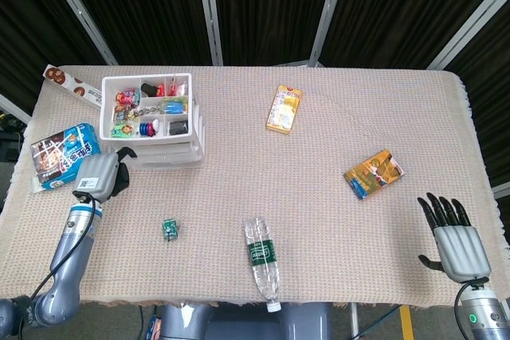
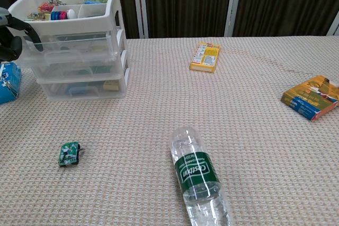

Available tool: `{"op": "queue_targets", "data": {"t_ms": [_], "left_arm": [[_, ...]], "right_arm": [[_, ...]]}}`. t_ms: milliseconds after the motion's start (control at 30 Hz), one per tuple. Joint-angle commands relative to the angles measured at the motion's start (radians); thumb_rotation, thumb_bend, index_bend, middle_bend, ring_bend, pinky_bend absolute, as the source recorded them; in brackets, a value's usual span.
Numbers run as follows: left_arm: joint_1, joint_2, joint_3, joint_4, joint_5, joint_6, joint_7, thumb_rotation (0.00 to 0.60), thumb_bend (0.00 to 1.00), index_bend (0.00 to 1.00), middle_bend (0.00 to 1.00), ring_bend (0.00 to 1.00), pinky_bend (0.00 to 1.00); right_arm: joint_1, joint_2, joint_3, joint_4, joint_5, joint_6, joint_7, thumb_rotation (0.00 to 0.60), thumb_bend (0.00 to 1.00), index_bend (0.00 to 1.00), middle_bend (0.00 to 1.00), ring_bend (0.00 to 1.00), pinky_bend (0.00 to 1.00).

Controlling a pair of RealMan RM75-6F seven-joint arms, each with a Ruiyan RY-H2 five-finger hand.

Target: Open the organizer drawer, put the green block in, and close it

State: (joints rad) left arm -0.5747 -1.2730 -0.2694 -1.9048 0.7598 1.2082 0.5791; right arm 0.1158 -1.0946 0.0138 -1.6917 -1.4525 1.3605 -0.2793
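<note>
With my left hand (image 1: 97, 175) at the organizer's (image 1: 151, 153) lower-left corner, fingers curled on nothing I could make out, the drawer fronts lay just right of it, the green block (image 1: 170, 228) lower centre-left, my right hand (image 1: 456, 238) spread far off.

The left robot hand (image 1: 99, 174) is crowding the organizer's (image 1: 156, 128) front left corner, with the blue snack bag (image 1: 64, 154) hemming it in on the outer side. Bare counter (image 1: 319, 197) is lying open between the organizer front and the green block (image 1: 170, 229); the water bottle (image 1: 261, 261) is lying well right of that lane.
</note>
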Motion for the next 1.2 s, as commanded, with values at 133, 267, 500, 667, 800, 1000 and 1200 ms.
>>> {"op": "queue_targets", "data": {"t_ms": [133, 267, 500, 667, 800, 1000, 1200], "left_arm": [[0.018, 0.048, 0.028, -0.066, 0.021, -0.005, -0.031, 0.6, 0.9, 0.42, 0.85, 0.74, 0.54], [0.029, 0.074, 0.044, -0.097, 0.035, -0.011, -0.055, 0.6, 0.9, 0.42, 0.85, 0.74, 0.54], [0.063, 0.11, 0.1, -0.143, 0.11, -0.011, -0.093, 0.6, 0.9, 0.42, 0.85, 0.74, 0.54], [0.085, 0.128, 0.139, -0.158, 0.159, -0.013, -0.118, 0.6, 0.9, 0.42, 0.85, 0.74, 0.54], [0.096, 0.136, 0.154, -0.156, 0.193, -0.011, -0.137, 0.6, 0.89, 0.37, 0.84, 0.74, 0.54], [0.11, 0.138, 0.166, -0.143, 0.263, 0.009, -0.163, 0.6, 0.45, 0.14, 0.66, 0.56, 0.46], [0.128, 0.136, 0.195, -0.118, 0.39, 0.058, -0.141, 0.6, 0.25, 0.08, 0.39, 0.36, 0.36]], "right_arm": [[-0.001, 0.0, 0.001, 0.0, 0.001, 0.002, 0.001, 0.6, 0.0, 0.05, 0.0, 0.0, 0.0], [-0.001, 0.0, 0.0, -0.001, 0.0, 0.002, 0.001, 0.6, 0.0, 0.05, 0.0, 0.0, 0.0], [-0.001, 0.0, 0.001, -0.002, 0.002, 0.002, -0.001, 0.6, 0.0, 0.05, 0.0, 0.0, 0.0], [-0.002, 0.0, 0.001, -0.003, 0.001, 0.005, -0.002, 0.6, 0.0, 0.05, 0.0, 0.0, 0.0], [-0.002, 0.0, 0.001, -0.003, 0.004, 0.003, -0.004, 0.6, 0.0, 0.05, 0.0, 0.0, 0.0], [-0.001, 0.0, 0.002, -0.003, 0.004, 0.004, -0.005, 0.6, 0.0, 0.05, 0.0, 0.0, 0.0], [-0.002, 0.0, 0.002, -0.001, 0.004, 0.005, -0.005, 0.6, 0.0, 0.05, 0.0, 0.0, 0.0]]}}
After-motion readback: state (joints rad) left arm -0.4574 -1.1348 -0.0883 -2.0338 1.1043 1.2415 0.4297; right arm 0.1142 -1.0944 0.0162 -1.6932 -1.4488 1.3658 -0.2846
